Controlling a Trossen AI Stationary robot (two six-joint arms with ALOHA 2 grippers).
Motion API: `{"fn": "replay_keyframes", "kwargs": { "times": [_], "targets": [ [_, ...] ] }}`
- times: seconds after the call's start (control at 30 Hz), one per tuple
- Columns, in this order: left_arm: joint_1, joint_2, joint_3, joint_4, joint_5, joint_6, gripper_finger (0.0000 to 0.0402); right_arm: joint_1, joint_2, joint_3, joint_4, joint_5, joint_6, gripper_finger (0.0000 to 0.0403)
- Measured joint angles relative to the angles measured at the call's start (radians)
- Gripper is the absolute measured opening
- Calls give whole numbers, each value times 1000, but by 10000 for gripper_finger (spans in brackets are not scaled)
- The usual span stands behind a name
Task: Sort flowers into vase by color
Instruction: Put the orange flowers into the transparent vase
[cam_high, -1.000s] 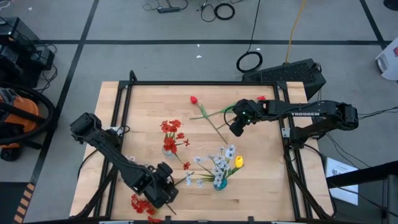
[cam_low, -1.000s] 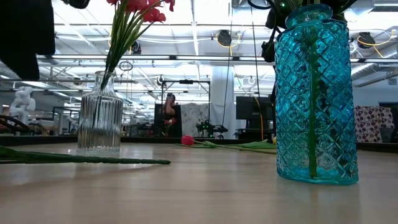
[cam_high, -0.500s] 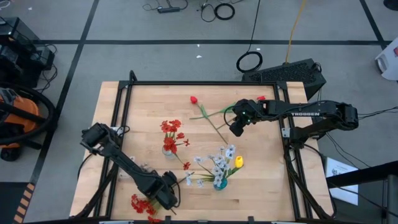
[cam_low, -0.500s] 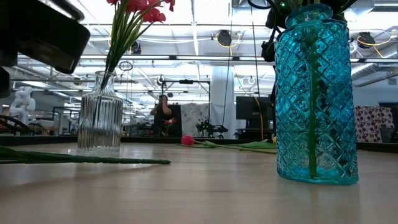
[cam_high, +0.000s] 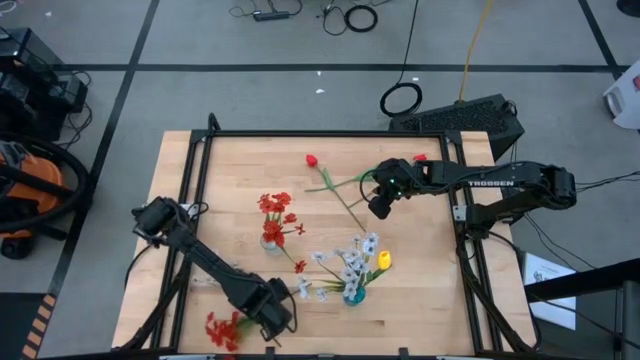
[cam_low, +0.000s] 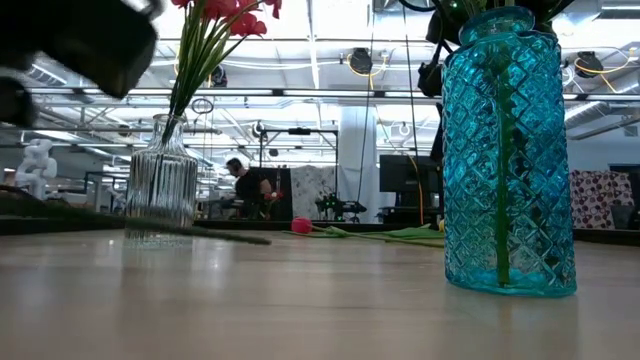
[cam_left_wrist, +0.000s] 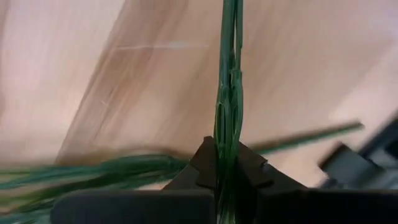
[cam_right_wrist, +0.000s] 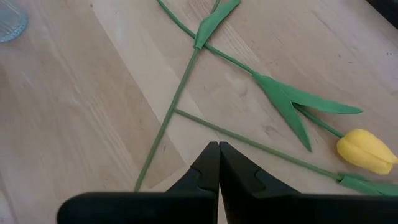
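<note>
The left arm reaches low across the wooden tabletop (cam_high: 230, 170) to its near edge, its tool (cam_left_wrist: 228, 177) clamped on the green stalks of a red blossom spray (cam_high: 224, 328). The right tool (cam_right_wrist: 218, 163), fingers together, hovers over loose tulip stems (cam_right_wrist: 186, 62) and a yellow tulip (cam_right_wrist: 367, 151). A clear vase (cam_low: 160, 195) and a blue vase (cam_low: 508, 160) hold flowers. A person (cam_low: 243, 187) stands in the room beyond.

Overhead lighting is even and bright across the wooden table (cam_high: 230, 170); shadows under the arms are short and soft. In the low view, ceiling lamps (cam_low: 360, 62) glare against a washed-out background, the near tabletop is defocused, and the blue vase (cam_low: 508, 150) is sharp. The left wrist view shows motion blur; the green stalks (cam_left_wrist: 227, 112) smear lengthwise. The right wrist view is sharp.
</note>
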Motion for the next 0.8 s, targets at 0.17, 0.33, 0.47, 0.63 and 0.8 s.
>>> {"fn": "replay_keyframes", "kwargs": {
  "times": [0.17, 0.33, 0.47, 0.63, 0.8],
  "targets": [
    [13, -1, 135, -209, 45, 119, 18, 0, 0, 0, -3, 0, 0, 0],
    [24, -1, 271, -373, 36, 219, 17, 0, 0, 0, -5, -2, 0, 0],
    [16, -12, 369, -527, 38, 242, 16, 0, 0, 0, -17, -5, 0, 0],
    [11, -119, 424, -580, -45, 156, 16, 0, 0, 0, -23, -5, 0, 0],
    [18, -287, 435, -584, -287, -2, 15, 1, 0, 0, -24, -8, 21, 0]
  ]
}}
